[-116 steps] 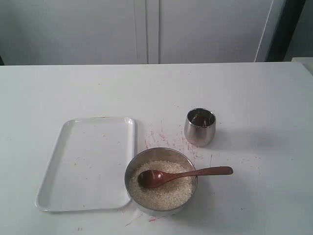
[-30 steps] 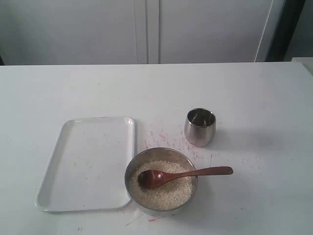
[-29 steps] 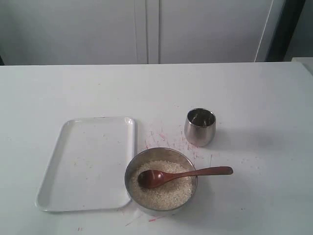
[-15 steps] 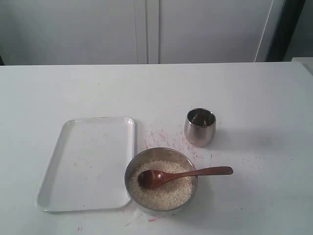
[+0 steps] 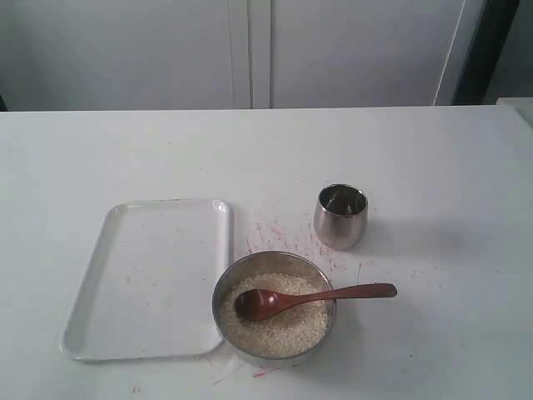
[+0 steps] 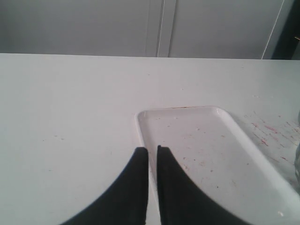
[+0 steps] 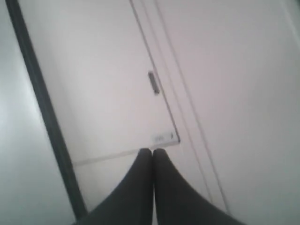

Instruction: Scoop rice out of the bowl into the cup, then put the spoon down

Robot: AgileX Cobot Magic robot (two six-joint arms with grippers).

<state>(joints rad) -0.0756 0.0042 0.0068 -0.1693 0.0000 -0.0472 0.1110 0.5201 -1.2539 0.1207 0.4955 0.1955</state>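
Observation:
The steel bowl stands near the table's front, filled with white rice. The dark wooden spoon lies across it, its oval end on the rice and its handle sticking out over the right rim. Behind and to the right of the bowl stands the small steel cup, upright. Neither gripper shows in the exterior view. My left gripper is held level, short of a white tray, its jaws only a thin slit apart, holding nothing. My right gripper is shut and empty, facing a white cabinet door.
A white rectangular tray lies left of the bowl and also fills part of the left wrist view as the tray. Faint red marks speckle the table between tray and cup. White cabinets stand behind the table.

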